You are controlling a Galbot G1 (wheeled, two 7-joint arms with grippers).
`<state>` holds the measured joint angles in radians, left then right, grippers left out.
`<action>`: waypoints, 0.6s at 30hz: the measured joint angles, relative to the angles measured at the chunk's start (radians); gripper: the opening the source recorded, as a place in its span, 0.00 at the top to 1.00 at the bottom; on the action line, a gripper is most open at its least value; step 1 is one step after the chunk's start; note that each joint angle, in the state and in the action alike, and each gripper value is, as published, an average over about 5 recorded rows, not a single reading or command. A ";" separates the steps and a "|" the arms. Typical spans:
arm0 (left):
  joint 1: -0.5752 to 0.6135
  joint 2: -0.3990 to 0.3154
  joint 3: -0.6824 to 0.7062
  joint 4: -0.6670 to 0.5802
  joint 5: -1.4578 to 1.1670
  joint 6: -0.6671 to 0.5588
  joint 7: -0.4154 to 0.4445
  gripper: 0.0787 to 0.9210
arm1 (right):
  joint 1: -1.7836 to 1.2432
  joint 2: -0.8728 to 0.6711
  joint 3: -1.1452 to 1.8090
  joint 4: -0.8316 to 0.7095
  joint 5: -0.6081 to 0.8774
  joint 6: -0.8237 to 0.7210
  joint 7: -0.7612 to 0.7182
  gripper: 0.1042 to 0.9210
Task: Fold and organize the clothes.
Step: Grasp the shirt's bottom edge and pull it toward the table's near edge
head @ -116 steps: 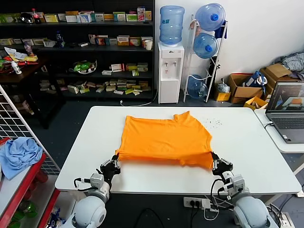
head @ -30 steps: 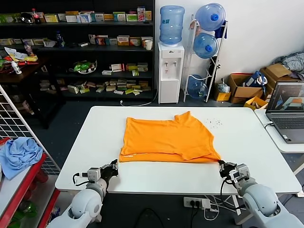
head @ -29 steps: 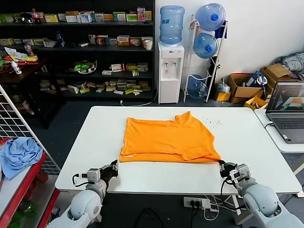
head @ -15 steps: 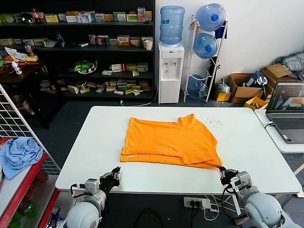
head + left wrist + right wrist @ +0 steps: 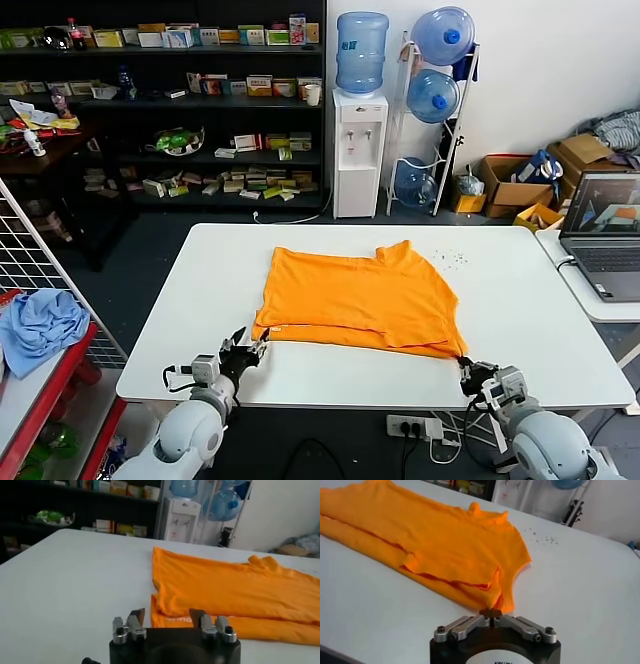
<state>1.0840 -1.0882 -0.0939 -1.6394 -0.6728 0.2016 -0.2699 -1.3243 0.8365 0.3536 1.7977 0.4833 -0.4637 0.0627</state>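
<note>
Item: orange T-shirt (image 5: 355, 296), folded once, lying flat mid-table on the white table (image 5: 520, 300), its near edge close to the table's near edge. Likely light, limp and wrinkle-prone; best gripped at the near corners.

Left gripper (image 5: 245, 352): fingers spread wide, empty, just short of the near-left corner.

Right gripper (image 5: 467, 375): fingers pinched together, at the near-right corner; it grips the cloth.

Room: bare tabletop left, right and far; laptop (image 5: 602, 232) on a separate table, far right.

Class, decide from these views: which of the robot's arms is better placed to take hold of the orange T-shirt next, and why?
Left, probably. The left gripper is open, its fingers straddling the orange T-shirt corner nearest it. The right gripper is shut on the opposite corner and must open first.
</note>
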 measured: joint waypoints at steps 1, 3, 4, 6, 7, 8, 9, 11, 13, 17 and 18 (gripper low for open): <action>-0.009 -0.004 0.001 0.013 0.002 -0.001 0.000 0.21 | 0.001 0.000 0.000 -0.001 0.001 0.000 0.000 0.98; -0.025 -0.011 0.004 0.037 0.006 -0.003 0.001 0.22 | 0.002 0.000 -0.001 -0.003 0.002 0.001 0.000 0.98; -0.032 -0.015 0.004 0.048 0.008 -0.004 0.002 0.24 | 0.002 -0.001 -0.001 -0.003 0.003 0.001 0.000 0.98; -0.042 -0.019 0.005 0.069 0.012 -0.005 0.003 0.31 | 0.002 -0.002 -0.001 -0.001 0.005 0.000 0.001 0.98; -0.045 -0.020 0.005 0.077 0.013 -0.005 0.004 0.34 | 0.002 -0.002 -0.001 0.000 0.006 0.000 0.001 0.98; -0.047 -0.021 0.005 0.084 0.014 -0.005 0.004 0.38 | 0.002 -0.003 -0.001 0.001 0.006 0.000 0.001 0.98; -0.049 -0.021 0.004 0.089 0.014 -0.005 0.005 0.41 | 0.002 -0.003 0.000 0.002 0.007 -0.001 0.001 0.98; -0.050 -0.020 0.003 0.095 0.014 -0.005 0.004 0.49 | 0.003 -0.004 0.000 0.004 0.008 -0.001 0.002 0.98; -0.048 -0.018 0.001 0.097 0.014 -0.004 0.003 0.55 | 0.004 -0.004 0.000 0.004 0.008 -0.001 0.002 0.98; -0.035 -0.015 -0.005 0.092 0.014 -0.003 0.002 0.69 | 0.005 -0.004 0.000 0.004 0.008 -0.001 0.003 0.98; -0.030 -0.015 -0.007 0.090 0.014 -0.003 0.001 0.72 | 0.005 -0.004 0.000 0.004 0.008 -0.001 0.003 0.98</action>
<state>1.0539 -1.1033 -0.1006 -1.5496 -0.6592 0.1988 -0.2693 -1.3189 0.8323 0.3536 1.8019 0.4910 -0.4649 0.0662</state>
